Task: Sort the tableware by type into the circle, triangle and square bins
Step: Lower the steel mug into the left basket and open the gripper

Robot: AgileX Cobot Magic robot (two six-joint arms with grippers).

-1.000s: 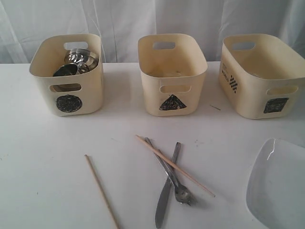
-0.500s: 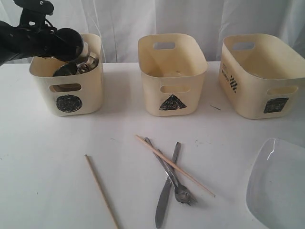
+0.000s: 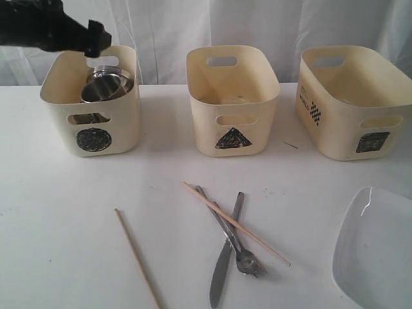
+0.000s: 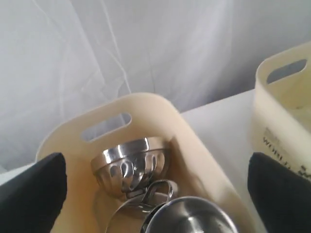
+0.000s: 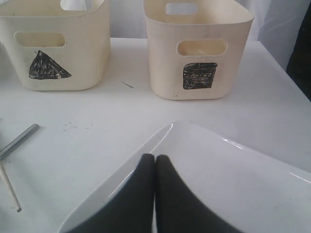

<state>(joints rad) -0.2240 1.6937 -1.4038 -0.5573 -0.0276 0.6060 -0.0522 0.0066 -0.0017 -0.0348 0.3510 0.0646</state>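
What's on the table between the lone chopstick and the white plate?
In the exterior view, a knife, a fork and a second chopstick lie crossed there.

Behind the left pincer [image 4: 156,165] the arm [image 3: 38,27] is bulky and matte black, with a blocky end. Its fingers [image 4: 34,194] are broad, rounded, unmarked black pads. The right pincer [image 5: 155,158] has two smooth black fingers tapering to narrow tips.

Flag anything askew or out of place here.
Nothing spilled or damaged. The knife, fork and one chopstick lie crossed in a heap before the triangle bin; the other chopstick lies apart. In the circle bin, a steel cup looks tilted.
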